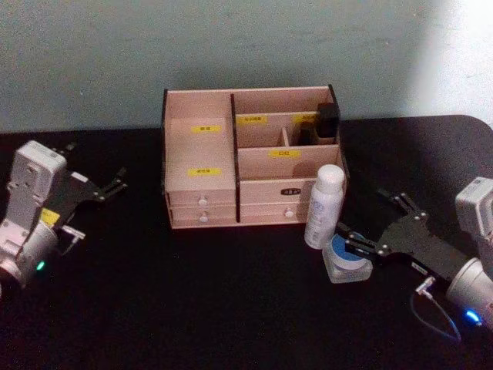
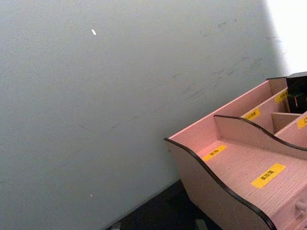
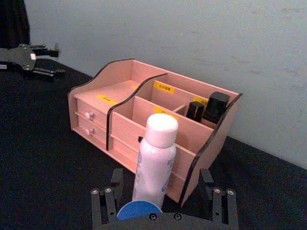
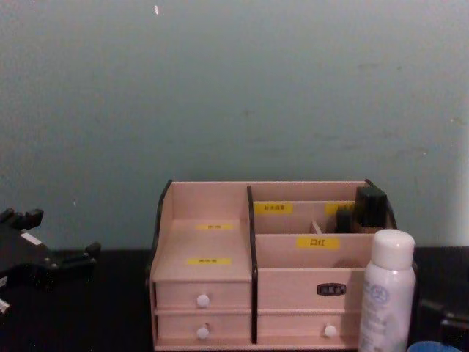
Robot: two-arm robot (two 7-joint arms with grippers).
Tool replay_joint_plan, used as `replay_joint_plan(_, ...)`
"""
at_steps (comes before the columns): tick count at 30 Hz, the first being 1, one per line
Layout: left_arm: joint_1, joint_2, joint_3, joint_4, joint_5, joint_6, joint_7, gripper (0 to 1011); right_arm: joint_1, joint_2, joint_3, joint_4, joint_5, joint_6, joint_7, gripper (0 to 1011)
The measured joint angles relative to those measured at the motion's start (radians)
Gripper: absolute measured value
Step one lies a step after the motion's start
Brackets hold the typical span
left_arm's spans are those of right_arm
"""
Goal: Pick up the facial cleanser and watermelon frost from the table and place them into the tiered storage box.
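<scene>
Well, the right gripper [image 1: 371, 220] sat wide open around the blue-lidded jar [image 1: 346, 260], holding nothing, toward the table's [image 1: 231, 308] right edge. The white bottle [image 1: 324, 205] stood just beside it, before the tiered storage box [image 1: 202, 139]; a finger might knock it over. The left gripper [image 3: 56, 61] sat open and empty by the left edge.

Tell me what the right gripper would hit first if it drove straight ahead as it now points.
Likely the blue-lidded jar, low in the mouth of the open right gripper; if it clears that, the white bottle just behind.
</scene>
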Motion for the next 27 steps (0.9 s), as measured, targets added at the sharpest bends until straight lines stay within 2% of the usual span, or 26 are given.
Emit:
replay_joint_plan(15,0.000,0.000,0.000,0.000,0.000,0.000,0.000,1001,0.077,-0.062,-0.020,0.097,-0.044,0.005,0.065,1002)
replay_joint_plan(27,0.000,0.000,0.000,0.000,0.000,0.000,0.000,1001,0.120,-0.106,-0.021,0.152,-0.068,0.009,0.101,1002)
